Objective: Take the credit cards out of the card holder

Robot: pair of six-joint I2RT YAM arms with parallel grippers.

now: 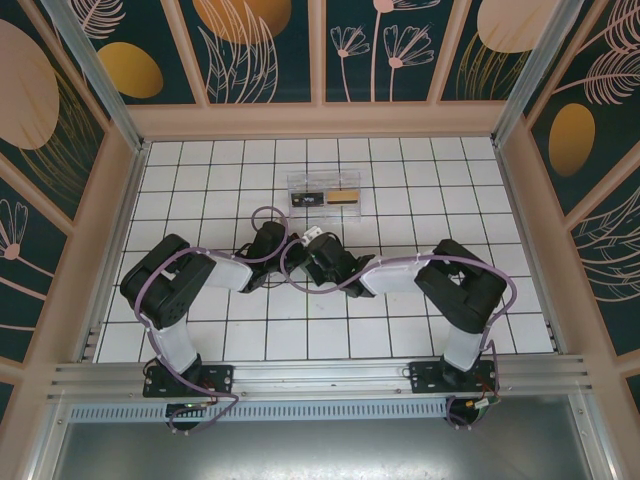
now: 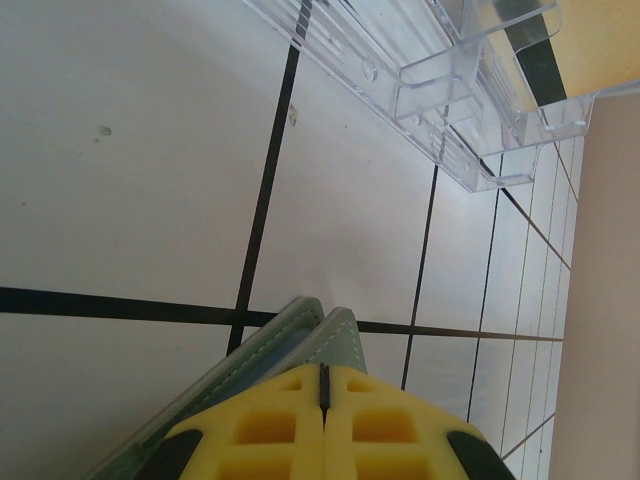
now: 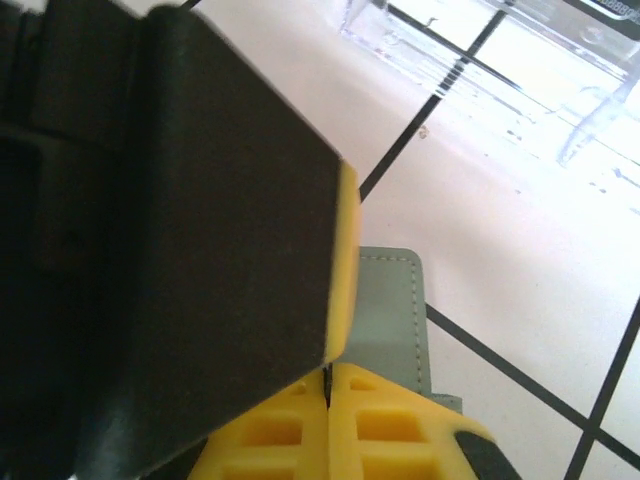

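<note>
Two grippers, one holder. The left gripper (image 2: 322, 378) has its pads pressed together on the grey-green holder (image 2: 338, 335). The right gripper (image 3: 328, 388) is shut beside the same holder, right next to the left finger (image 3: 240, 250). The holder sits on the near side of the tray (image 1: 325, 176), close to it but not touching. We can't tell if it's off the table (image 1: 200, 180).

We read this step as getting a card to slide out. No card edge shows past the leather in either wrist view, so we can't say what's left inside.

How we'd do it:
- One gripper clamps the stitched edge only, clear of the pocket mouth. Squeezing across the pocket would lock the card in.
- The other opens and grips on bare card, not leather.
- Pull straight along the slot with no twist. The leather will flex and the card won't.

Room:
- The tray's near wall is just ahead of both wrists, and it's clear plastic that's easy to clip. We'd pull sideways along the tray or away from it, not into it.
- A dark card (image 1: 307, 197) and a gold card (image 1: 346, 195) lie in the tray, so we'd drop the next one beside them.
- Tiles are open on both sides of the tray. The cage walls are well apart from it.
</note>
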